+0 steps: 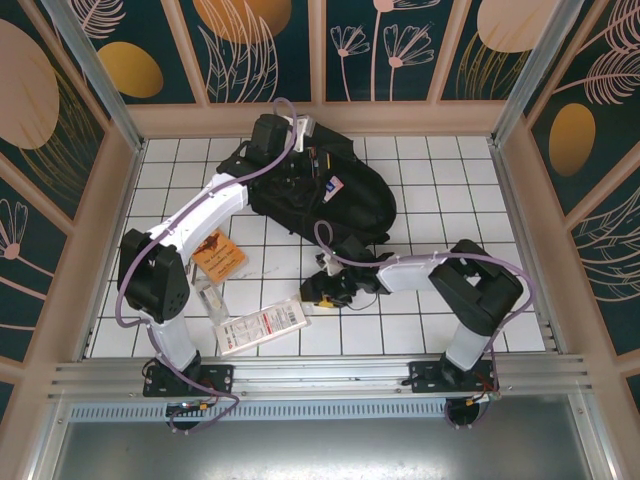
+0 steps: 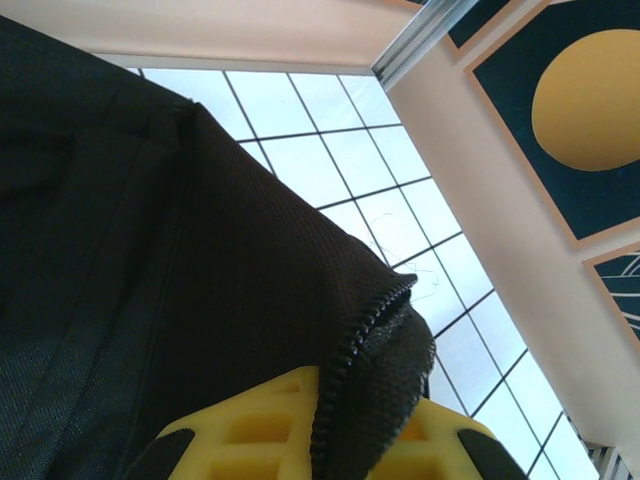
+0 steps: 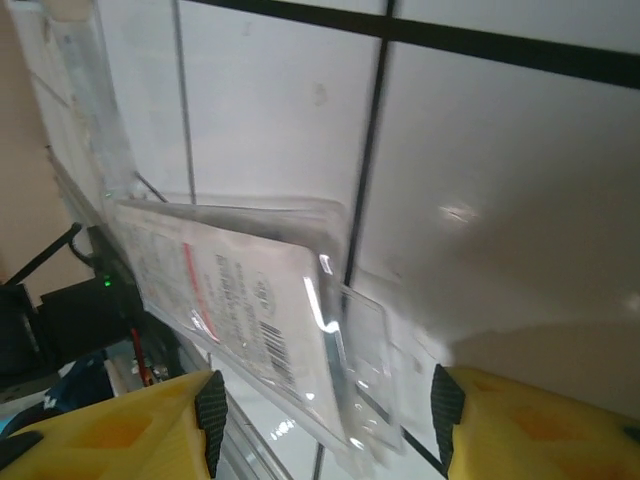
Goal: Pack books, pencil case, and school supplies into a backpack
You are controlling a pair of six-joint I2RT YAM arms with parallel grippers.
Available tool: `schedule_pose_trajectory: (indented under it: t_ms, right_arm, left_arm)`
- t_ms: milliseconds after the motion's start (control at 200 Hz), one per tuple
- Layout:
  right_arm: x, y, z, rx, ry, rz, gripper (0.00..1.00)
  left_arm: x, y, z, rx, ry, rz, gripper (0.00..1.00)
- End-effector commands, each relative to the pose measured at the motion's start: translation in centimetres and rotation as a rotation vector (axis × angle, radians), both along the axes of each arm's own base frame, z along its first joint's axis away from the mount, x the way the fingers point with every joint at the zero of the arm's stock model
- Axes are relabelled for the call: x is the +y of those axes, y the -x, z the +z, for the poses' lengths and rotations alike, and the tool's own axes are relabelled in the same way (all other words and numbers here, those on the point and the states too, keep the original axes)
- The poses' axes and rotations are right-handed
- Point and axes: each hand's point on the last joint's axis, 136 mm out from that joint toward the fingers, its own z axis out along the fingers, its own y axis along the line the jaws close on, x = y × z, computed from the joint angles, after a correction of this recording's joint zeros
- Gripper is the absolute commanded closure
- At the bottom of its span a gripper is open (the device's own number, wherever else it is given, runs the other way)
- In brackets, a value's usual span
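The left pincer (image 2: 320,445) is clamped on the zipper edge of the backpack (image 1: 345,195) at 12 o'clock. The right pincer (image 3: 325,420) stands wide over the clear packet (image 3: 240,320) at 7 o'clock. I think it should go lower and take one edge squarely.

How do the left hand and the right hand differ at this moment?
The left hand is shut on the backpack's zippered edge; the right hand is open, holding nothing. The left hand reaches far across the table; the right hand sits nearer the arm bases, facing a clear packet. Both have yellow fingers.
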Motion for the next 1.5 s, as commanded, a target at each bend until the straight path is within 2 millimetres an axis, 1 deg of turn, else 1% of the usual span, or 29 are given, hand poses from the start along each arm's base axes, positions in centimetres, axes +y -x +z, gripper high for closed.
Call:
schedule_pose_trajectory:
  t_ms: [0, 185, 340, 395, 420, 490, 576, 616, 686, 741, 826, 916, 991, 1086, 1151, 1236, 1266, 1281, 1366, 1436, 1496]
  right_arm:
    - [1.7, 1.8, -0.7, 0.038, -0.062, 0.088, 0.41]
    - [2.0, 3.4, -0.9, 0.073, -0.14, 0.159, 0.43]
    - [2.1, 3.7, -1.6, 0.101, -0.157, 0.167, 0.52]
    - [2.2, 3.7, -2.0, 0.108, -0.147, 0.167, 0.58]
    - [2.2, 3.6, -2.2, 0.105, -0.134, 0.164, 0.62]
    - [2.0, 3.1, -2.8, 0.084, -0.096, 0.153, 0.79]
    - [1.9, 2.5, -2.8, 0.067, -0.067, 0.143, 1.0]
    - [1.7, 2.2, -2.7, 0.061, -0.058, 0.139, 1.0]
    - [1.4, 1.5, -1.5, 0.042, -0.063, 0.128, 1.0]
    - [1.1, 0.6, 0.3, 0.019, -0.079, 0.107, 1.0]
    - [0.5, -0.7, 4.0, -0.035, -0.12, 0.075, 1.0]
    - [-1.0, -2.4, 8.6, -0.095, -0.163, 0.015, 1.0]
    - [-2.7, -3.4, 12.3, -0.121, -0.2, -0.043, 1.0]
    - [-4.4, -3.3, 16.7, -0.103, -0.228, -0.07, 1.0]
    - [-5.5, -3.4, 20.0, -0.135, -0.243, -0.091, 1.0]
    - [-7.1, -3.7, 25.0, -0.203, -0.297, -0.135, 1.0]
    - [-7.3, -3.3, 26.9, -0.224, -0.321, -0.135, 1.0]
    - [-8.0, -3.9, 27.8, -0.239, -0.331, -0.164, 1.0]
    - [-9.7, -4.4, 32.6, -0.311, -0.377, -0.214, 1.0]
    - [-11.0, -5.1, 35.5, -0.349, -0.397, -0.267, 1.0]
    - [-11.9, -6.0, 37.4, -0.37, -0.416, -0.313, 1.0]
  left_arm:
    - [0.5, 0.4, 4.1, -0.089, 0.06, -0.012, 1.0]
    - [0.5, 0.3, 3.9, -0.08, 0.065, -0.013, 1.0]
    - [0.4, 0.4, 3.8, -0.075, 0.069, -0.019, 1.0]
    - [0.4, 0.3, 3.7, -0.075, 0.066, -0.018, 1.0]
    - [0.4, 0.4, 3.7, -0.075, 0.067, -0.019, 1.0]
    - [0.4, 0.3, 3.6, -0.073, 0.066, -0.021, 1.0]
    - [0.4, 0.3, 3.5, -0.074, 0.063, -0.022, 1.0]
    - [0.5, 0.3, 3.5, -0.073, 0.061, -0.019, 1.0]
    - [0.5, 0.3, 3.5, -0.075, 0.059, -0.02, 1.0]
    - [0.6, 0.2, 3.5, -0.075, 0.06, -0.018, 1.0]
    - [0.9, 0.0, 3.6, -0.076, 0.061, -0.009, 1.0]
    - [1.4, -0.4, 3.8, -0.072, 0.073, 0.0, 1.0]
    - [1.8, -0.7, 4.1, -0.068, 0.089, 0.005, 1.0]
    - [2.2, -0.8, 4.8, -0.077, 0.103, 0.005, 1.0]
    - [2.1, -0.7, 5.4, -0.085, 0.107, -0.007, 1.0]
    - [1.8, -0.5, 6.5, -0.103, 0.119, -0.036, 1.0]
    - [1.8, -0.6, 6.8, -0.108, 0.12, -0.034, 1.0]
    - [1.8, -0.6, 6.9, -0.11, 0.121, -0.034, 1.0]
    - [1.7, -0.9, 7.4, -0.115, 0.118, -0.03, 1.0]
    - [1.5, -0.9, 7.8, -0.11, 0.131, -0.039, 1.0]
    - [1.3, -0.7, 8.2, -0.101, 0.154, -0.049, 1.0]
